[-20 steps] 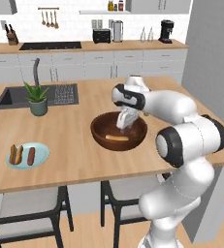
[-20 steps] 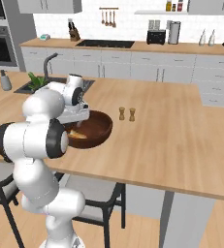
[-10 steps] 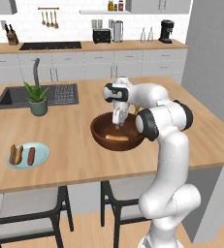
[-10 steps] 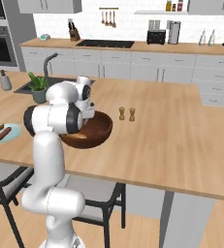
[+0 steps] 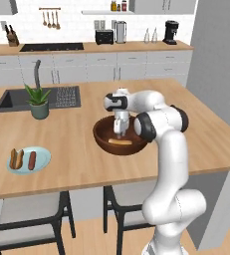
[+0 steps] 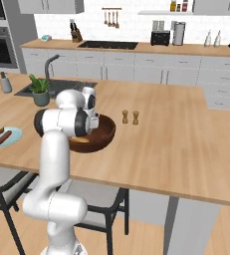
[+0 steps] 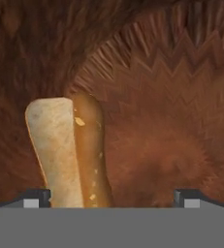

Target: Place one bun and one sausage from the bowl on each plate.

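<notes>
The two-finger gripper stands with its jaws wide apart and nothing between them yet, pointing down into the wide, glossy dark-brown wooden bowl, which sits mid-counter just in front of the arm. In the hand view the elongated golden-tan bun lies on the bowl's floor, its pale cut face beside its browned crust, and it sits well off toward the left fingertip rather than midway between the two tips. That offset looks like the main risk: if the hand descends as it stands, the left finger may land on the bun or shove it aside instead of straddling it, and the closing jaws could squeeze only an edge so the soft bun slips or rolls out on the lift. The curved bowl wall is close around the hand, so a sideways correction could knock the fingers against it and shift the bowl. From the left base view the bun rests toward the near side of the bowl. Far off to the left, near the counter's near edge, the pale light-blue round plate already carries a bun and a short reddish-brown sausage; I cannot make out a second plate from here, so a wrong delivery is another hazard.
</notes>
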Available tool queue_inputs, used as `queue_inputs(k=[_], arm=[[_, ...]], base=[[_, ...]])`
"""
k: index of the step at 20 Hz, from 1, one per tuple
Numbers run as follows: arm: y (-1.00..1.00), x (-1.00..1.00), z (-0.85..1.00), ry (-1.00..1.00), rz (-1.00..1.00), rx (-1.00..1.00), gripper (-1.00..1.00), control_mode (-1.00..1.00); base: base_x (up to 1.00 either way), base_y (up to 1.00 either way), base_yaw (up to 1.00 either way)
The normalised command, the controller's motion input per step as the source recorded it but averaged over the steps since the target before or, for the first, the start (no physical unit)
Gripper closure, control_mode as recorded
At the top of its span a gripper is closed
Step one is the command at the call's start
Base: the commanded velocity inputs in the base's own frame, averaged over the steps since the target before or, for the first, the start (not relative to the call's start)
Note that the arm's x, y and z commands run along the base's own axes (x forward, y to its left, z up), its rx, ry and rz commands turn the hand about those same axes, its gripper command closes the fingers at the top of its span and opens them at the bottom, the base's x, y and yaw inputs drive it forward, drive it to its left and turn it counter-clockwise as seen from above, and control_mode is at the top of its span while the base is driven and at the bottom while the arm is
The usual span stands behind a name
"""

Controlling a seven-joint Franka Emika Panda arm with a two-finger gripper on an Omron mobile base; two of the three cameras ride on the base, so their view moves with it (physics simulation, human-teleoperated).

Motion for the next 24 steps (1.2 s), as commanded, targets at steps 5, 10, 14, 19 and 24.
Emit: queue_inputs(k=[5, 10, 14, 19, 24], arm=[[0.23, 0.06, -0.23, 0.0, 0.02, 0.0, -1.0, -1.0], [0.08, -0.17, -0.22, 0.0, 0.0, 0.0, -1.0, -1.0], [0.0, 0.0, -0.23, 0.0, 0.0, 0.0, -1.0, -1.0], [0.0, 0.02, -0.2, 0.0, 0.0, 0.0, -1.0, -1.0], [-0.02, 0.18, -0.25, 0.0, 0.01, 0.0, -1.0, -1.0]], base=[[0.0, 0.0, 0.0], [0.0, 0.0, 0.0], [0.0, 0.0, 0.0], [0.0, 0.0, 0.0], [0.0, 0.0, 0.0]])
